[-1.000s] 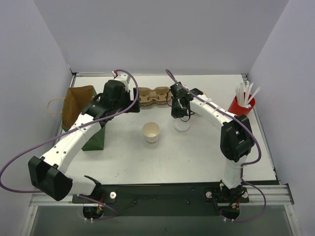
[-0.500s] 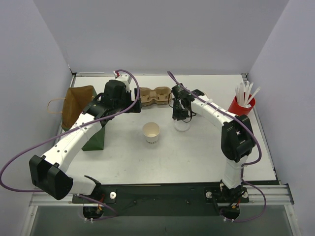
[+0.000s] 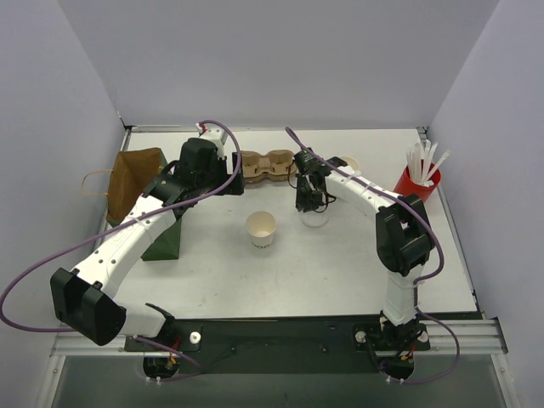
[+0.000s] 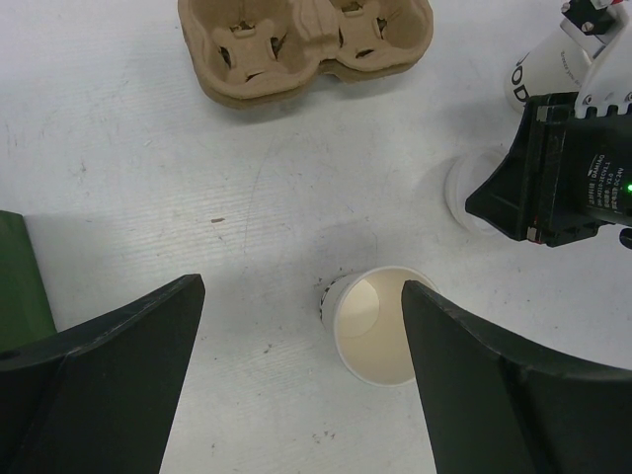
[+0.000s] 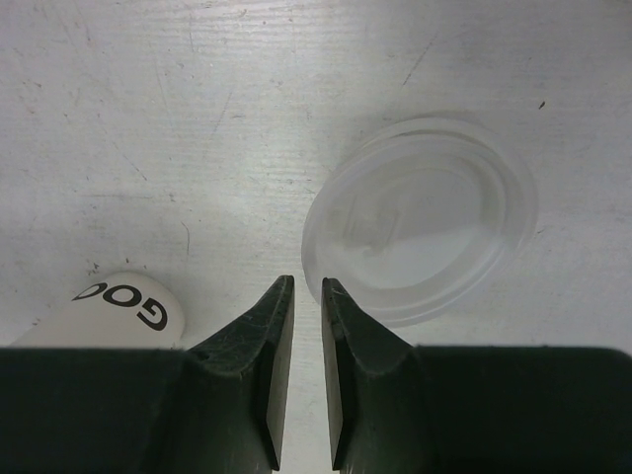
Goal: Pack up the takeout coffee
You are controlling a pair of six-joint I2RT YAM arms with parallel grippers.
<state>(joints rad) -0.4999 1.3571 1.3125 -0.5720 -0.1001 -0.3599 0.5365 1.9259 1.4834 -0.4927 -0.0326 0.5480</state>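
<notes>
One lidless takeout coffee cup (image 3: pixel 261 229) stands upright mid-table, its mouth (image 4: pixel 375 326) below and between the wide-apart fingers of my open left gripper (image 4: pixel 301 286), which hangs above it without touching. A second takeout coffee cup (image 4: pixel 541 74), white with dark print, sits close by my right gripper; only part of its side (image 5: pixel 118 311) shows. My right gripper (image 5: pixel 307 281) points down at the table with a narrow gap and nothing between its fingers. Its right fingertip is at the edge of a round whitish lid (image 5: pixel 425 222) lying flat.
The brown pulp carrier (image 3: pixel 268 164) lies at the back centre. A green paper bag (image 3: pixel 134 178), brown inside, is at the left. At the right stands a red cup of white sticks (image 3: pixel 416 180). The second cup stands behind the right arm.
My right gripper's jaws have parted a little and the lid now lies flat on the table beside them. The right arm shifted slightly down. The left arm has not moved.
</notes>
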